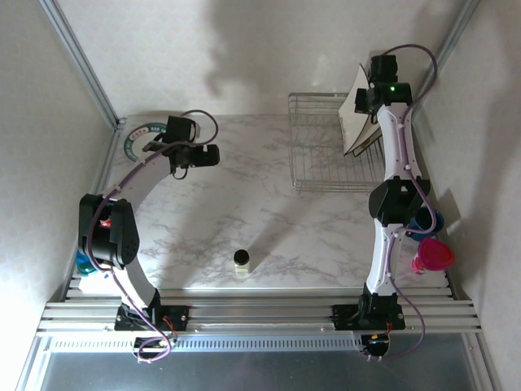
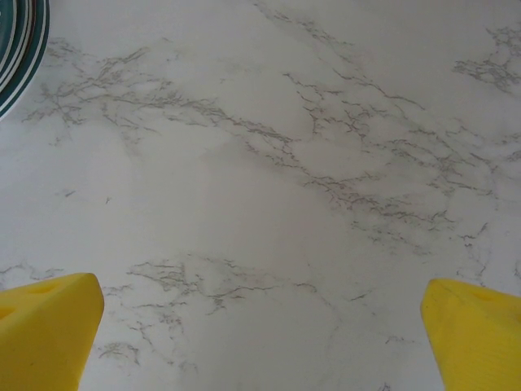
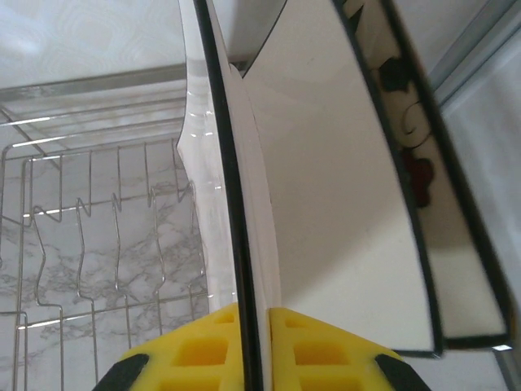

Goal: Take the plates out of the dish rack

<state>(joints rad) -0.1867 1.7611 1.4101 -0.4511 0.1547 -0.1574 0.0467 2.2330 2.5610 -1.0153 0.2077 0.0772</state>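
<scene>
One square cream dark-edged plate (image 3: 218, 228), upright in the silver wire dish rack (image 1: 317, 147) at the desk's (image 1: 244, 204) far-right corner, is clamped by the right gripper (image 3: 259, 314). The left gripper (image 2: 260, 334) is spread open beside round teal-rimmed plates (image 2: 20, 49).

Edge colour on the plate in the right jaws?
Black, on a cream square plate; right wrist view.

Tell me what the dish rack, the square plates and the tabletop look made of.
The dish rack: thin metal wire, shiny silver. The square plates: probably glazed ceramic, smooth cream faces with sheen, dark edges. The tabletop: white marble look, grey veins; real stone or printed laminate, can't tell.
</scene>
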